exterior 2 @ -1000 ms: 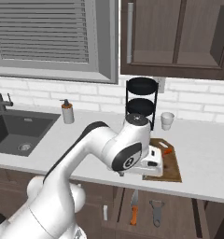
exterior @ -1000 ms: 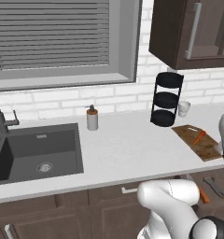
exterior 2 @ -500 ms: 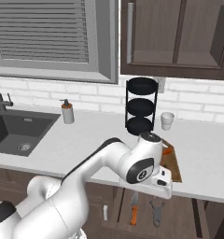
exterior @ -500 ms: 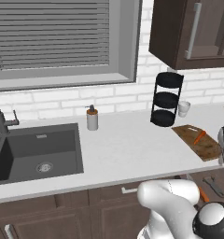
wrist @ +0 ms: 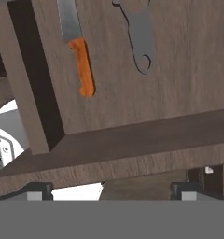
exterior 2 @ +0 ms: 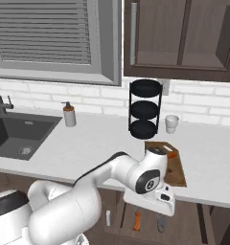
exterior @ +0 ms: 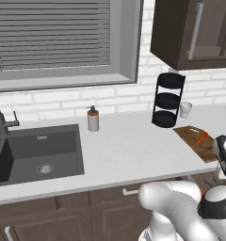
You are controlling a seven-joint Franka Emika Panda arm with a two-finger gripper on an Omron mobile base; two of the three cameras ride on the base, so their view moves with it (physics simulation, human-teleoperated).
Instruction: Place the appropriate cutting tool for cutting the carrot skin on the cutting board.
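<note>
In the hand view I look down into an open wooden drawer [wrist: 132, 107]. It holds a knife [wrist: 81, 65] with an orange handle and a grey metal peeler [wrist: 139, 37] beside it. My gripper [wrist: 111, 190] hangs above the drawer's front wall, open, with nothing between its fingertips [wrist: 37, 190]. In the right base view my hand [exterior 2: 153, 201] is below the counter edge, over the knife [exterior 2: 137, 221] and the peeler [exterior 2: 160, 223]. The cutting board [exterior 2: 177, 170] lies on the counter with the carrot [exterior 2: 171, 154] on it. The cutting board [exterior: 204, 147] and carrot [exterior: 201, 138] also appear from the left.
A black tiered rack [exterior 2: 144, 107] and a small cup [exterior 2: 171, 123] stand behind the board. A soap dispenser [exterior: 92, 119] sits by the dark sink [exterior: 37, 153] at the left. Wall cabinets [exterior 2: 179, 36] hang above the counter.
My hand has dropped from the counter edge beside the board to below the counter front, over the open drawer. Nothing on the counter has moved.
</note>
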